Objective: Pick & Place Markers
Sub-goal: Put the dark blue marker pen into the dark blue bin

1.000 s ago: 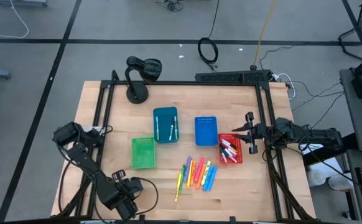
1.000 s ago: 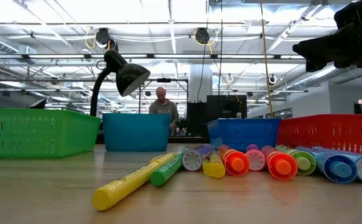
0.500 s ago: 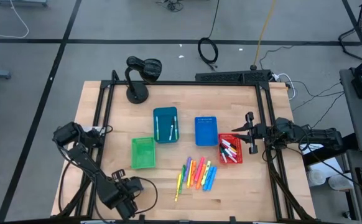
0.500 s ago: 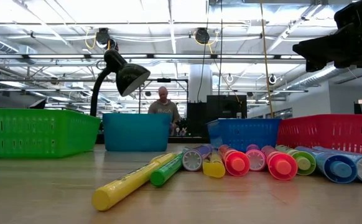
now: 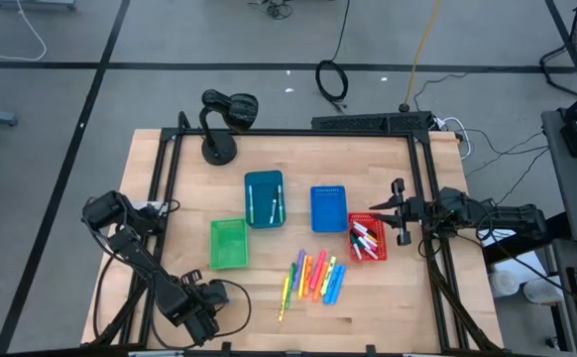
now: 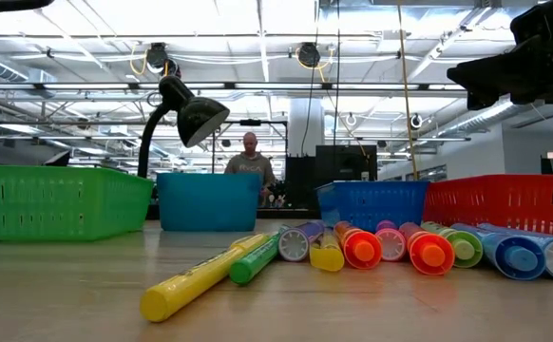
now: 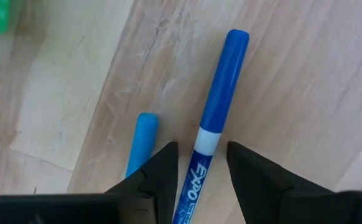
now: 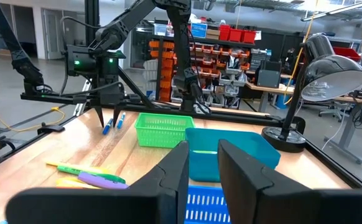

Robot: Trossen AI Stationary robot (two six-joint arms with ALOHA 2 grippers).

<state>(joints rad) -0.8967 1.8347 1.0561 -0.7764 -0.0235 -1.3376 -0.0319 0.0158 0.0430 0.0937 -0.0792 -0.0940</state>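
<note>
I am looking at a smooth wooden table (image 5: 269,149) with pale grain. My blue marker (image 7: 213,118) is looking like shiny plastic. The green bin (image 8: 163,129) is showing plastic mesh walls

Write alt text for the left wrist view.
The left gripper hangs open over a wooden table, its two dark fingers straddling a blue-capped Expo marker. A light blue marker lies beside it.
</note>
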